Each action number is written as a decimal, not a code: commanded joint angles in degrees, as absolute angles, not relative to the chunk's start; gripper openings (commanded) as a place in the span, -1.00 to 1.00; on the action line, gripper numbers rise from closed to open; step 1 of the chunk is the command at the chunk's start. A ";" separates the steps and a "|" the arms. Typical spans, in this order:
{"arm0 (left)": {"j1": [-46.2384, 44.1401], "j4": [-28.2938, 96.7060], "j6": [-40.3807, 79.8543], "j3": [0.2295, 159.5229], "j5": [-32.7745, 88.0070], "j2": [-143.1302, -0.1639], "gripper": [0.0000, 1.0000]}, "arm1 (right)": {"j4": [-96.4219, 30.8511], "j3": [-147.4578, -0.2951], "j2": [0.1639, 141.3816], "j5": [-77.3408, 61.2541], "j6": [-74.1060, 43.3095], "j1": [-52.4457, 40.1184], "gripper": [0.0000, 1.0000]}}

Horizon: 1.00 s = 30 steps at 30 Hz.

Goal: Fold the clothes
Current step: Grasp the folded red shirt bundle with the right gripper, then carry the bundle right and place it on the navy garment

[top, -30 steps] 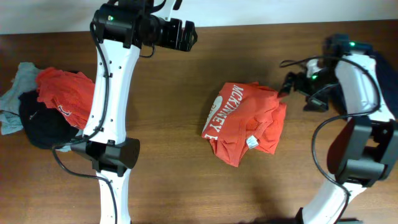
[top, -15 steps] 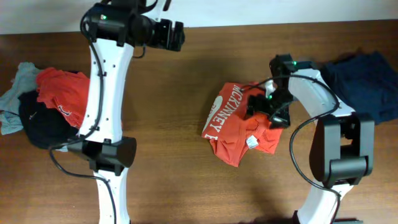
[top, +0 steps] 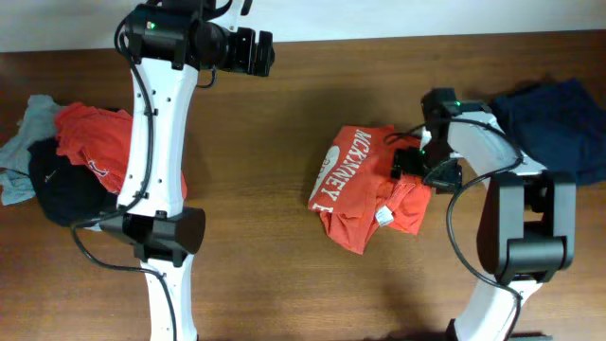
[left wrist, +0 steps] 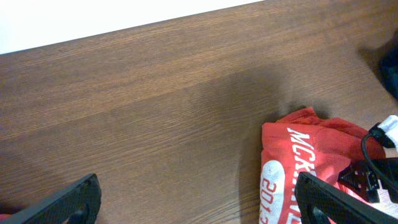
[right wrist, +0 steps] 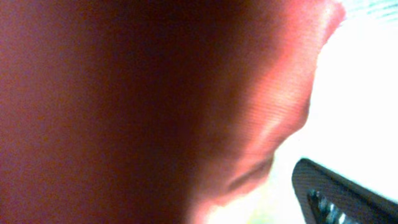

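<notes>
Here the tabletop (top: 284, 142) carries the crumpled orange T-shirt (top: 355, 180) right of centre, unfolded. The spare clothes (top: 66, 161) wait at the left edge and a navy garment (top: 559, 123) lies at the right. The right fingers (right wrist: 348, 196), wide, nose into its right edge, probably seeking a hem; blurred cloth hides the rest. The left fingers (left wrist: 68, 199) hover wide, clear.

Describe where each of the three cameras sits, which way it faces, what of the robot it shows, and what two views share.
Overhead: above the table, looking straight down; both arms, left tool, right tool on the orange T-shirt.
Left wrist: on the left arm, facing down across bare wood toward the shirt; its two wide-apart fingers at the bottom corners.
Right wrist: pressed close to orange cloth, blurred; one dark finger lower right.
Shared: overhead and left wrist both show the shirt's white lettering.
</notes>
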<state>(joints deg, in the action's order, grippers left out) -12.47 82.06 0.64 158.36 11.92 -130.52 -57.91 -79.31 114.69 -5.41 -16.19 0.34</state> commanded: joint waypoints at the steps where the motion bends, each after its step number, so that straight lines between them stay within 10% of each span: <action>1: -12.47 81.95 0.19 159.26 11.70 -130.34 0.99 | -55.40 -75.79 113.60 -10.94 -13.76 2.28 0.94; 7: -12.47 81.93 0.19 159.26 11.68 -130.34 0.98 | -43.66 -67.64 113.62 -27.88 -15.16 2.17 0.61; 11: -12.47 81.89 0.19 159.24 11.64 -130.34 0.98 | -40.71 -66.94 113.60 -31.11 -17.04 2.31 -0.92; 30: -12.47 81.49 0.19 159.11 9.98 -130.41 0.98 | -56.69 -103.85 108.25 -26.22 -14.06 11.66 -0.93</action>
<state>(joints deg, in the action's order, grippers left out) -12.47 81.62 0.67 158.36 10.70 -130.52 -56.07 -97.89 110.61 -29.41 -14.94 10.63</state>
